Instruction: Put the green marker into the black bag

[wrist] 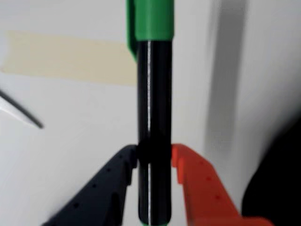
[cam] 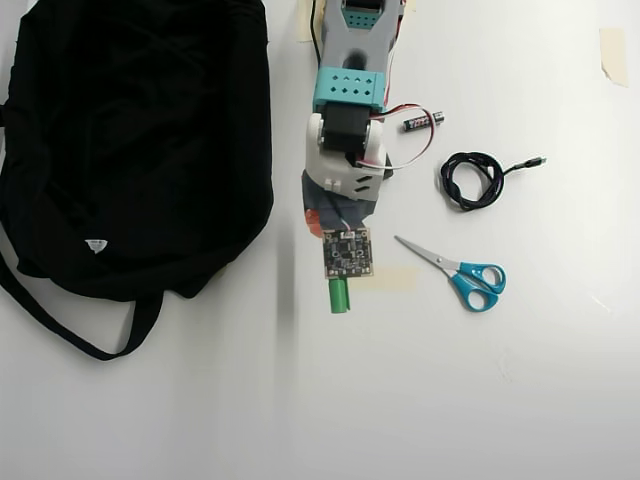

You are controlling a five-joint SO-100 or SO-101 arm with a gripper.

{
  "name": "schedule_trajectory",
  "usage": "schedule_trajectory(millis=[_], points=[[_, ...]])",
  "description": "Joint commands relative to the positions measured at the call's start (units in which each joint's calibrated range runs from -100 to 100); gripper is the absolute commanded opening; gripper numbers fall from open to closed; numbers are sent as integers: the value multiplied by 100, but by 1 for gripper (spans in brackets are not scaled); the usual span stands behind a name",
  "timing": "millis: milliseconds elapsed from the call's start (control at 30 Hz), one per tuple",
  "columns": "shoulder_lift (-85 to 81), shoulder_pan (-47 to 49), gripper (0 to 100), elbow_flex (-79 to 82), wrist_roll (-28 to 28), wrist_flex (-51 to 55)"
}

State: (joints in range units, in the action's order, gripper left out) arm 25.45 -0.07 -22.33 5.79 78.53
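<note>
Between my gripper [wrist: 154, 157] jaws, green marker [wrist: 154, 94] clamped by its barrel — grasp step done. Next: carry it leftward in the overhead view over the black bag [cam: 140, 140] — then release.

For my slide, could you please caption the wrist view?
Gripper shut on the green marker, held above the white table.

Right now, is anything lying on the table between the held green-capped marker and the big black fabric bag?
Nothing visible: in the overhead view only bare white table separates the green-capped marker from the black fabric bag; scissors, cable and battery lie on the other side.
</note>
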Motion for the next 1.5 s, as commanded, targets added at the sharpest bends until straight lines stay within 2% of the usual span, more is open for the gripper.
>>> schedule_trajectory(millis=[0, 133, 933, 1467], points=[[-553, 127, 2, -265, -296, -41], [-553, 127, 2, -265, -526, -58], [-669, 134, 2, -184, -521, 28], [-661, 247, 2, -175, -516, 459]])
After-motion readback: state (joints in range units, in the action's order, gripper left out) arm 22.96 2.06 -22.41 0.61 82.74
